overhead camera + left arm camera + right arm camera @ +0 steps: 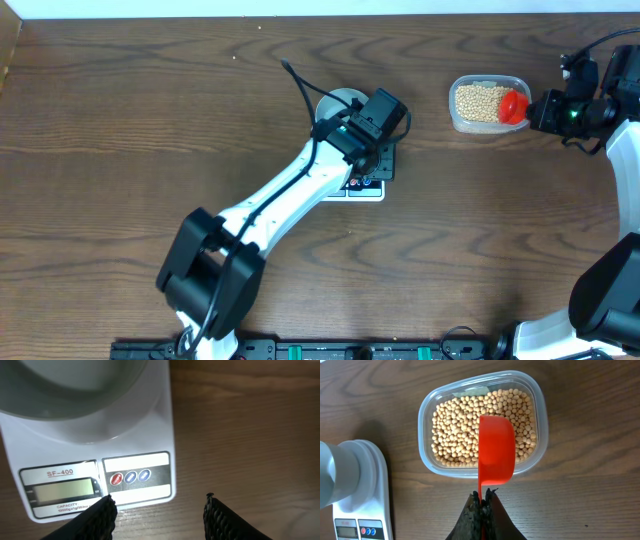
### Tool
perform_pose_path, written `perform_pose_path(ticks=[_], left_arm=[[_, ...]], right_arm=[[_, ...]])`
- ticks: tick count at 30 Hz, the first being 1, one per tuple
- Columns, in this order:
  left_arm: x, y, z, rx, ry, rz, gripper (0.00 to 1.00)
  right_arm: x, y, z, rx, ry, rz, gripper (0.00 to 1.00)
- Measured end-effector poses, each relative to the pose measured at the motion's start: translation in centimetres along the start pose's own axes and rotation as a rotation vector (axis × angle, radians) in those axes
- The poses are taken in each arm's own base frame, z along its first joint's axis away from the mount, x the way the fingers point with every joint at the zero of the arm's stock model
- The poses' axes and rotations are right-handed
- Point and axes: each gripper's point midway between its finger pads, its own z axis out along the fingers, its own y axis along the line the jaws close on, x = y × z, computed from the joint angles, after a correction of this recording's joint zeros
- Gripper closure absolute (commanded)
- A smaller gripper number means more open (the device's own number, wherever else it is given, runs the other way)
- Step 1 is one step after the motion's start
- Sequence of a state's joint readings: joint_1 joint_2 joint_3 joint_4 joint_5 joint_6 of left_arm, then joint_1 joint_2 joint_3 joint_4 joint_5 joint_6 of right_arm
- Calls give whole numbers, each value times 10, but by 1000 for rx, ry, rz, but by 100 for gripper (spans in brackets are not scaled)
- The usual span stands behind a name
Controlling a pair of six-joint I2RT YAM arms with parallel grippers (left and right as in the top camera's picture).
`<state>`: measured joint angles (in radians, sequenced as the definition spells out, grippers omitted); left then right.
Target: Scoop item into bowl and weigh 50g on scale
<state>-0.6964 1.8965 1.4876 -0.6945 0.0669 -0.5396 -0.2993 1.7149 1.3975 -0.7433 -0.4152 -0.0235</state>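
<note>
Seen from overhead, the pale bowl [338, 100] sits on the white scale [372, 192] at mid-table, under the left gripper [383, 158]. Small round tan beans [480, 100] fill a clear tub [487, 129] farther right. In the left wrist view, that gripper's fingers [100, 517] are spread wide and hold nothing, near the scale's grey display [62, 491]. In the right wrist view, the right gripper [483, 496] is clamped on the handle of a red scoop [496, 450] over the beans.

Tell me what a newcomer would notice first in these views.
The bright red scoop, gripped by its handle in the right hand, hangs over the clear tub of soybeans at the far right of the table. Next, the left hand hovers open over the white SF-400 scale mid-table, near its buttons, with the pale bowl sitting on the platform.
</note>
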Motion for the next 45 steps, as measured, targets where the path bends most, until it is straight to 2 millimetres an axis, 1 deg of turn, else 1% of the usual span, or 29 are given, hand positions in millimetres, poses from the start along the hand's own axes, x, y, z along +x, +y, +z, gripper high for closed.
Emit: perform_pose_path(ticks=[3, 4, 5, 13, 18, 22, 26, 30, 37, 45], left_arm=[[6, 5, 13, -21, 29, -11, 41], [8, 6, 15, -25, 36, -12, 39], [9, 6, 17, -28, 41, -12, 36], [13, 4, 21, -29, 54, 3, 28], [23, 0, 31, -35, 81, 45, 28], [30, -8, 42, -11, 105, 96, 28], [31, -9, 49, -7, 113, 124, 27], [30, -11, 51, 3, 107, 168, 28], [30, -10, 51, 5, 108, 218, 27], [32, 0, 63, -11, 136, 226, 27]], right_arm=[[0, 0, 0, 0, 0, 0, 99], [0, 0, 0, 0, 0, 0, 99], [0, 0, 0, 0, 0, 0, 99], [0, 0, 0, 0, 0, 0, 99], [0, 0, 0, 0, 1, 0, 99], [0, 0, 0, 0, 1, 1, 99], [1, 0, 0, 0, 3, 1, 99], [1, 0, 0, 0, 3, 2, 99], [1, 0, 0, -2, 4, 2, 99], [2, 1, 0, -4, 7, 3, 99]])
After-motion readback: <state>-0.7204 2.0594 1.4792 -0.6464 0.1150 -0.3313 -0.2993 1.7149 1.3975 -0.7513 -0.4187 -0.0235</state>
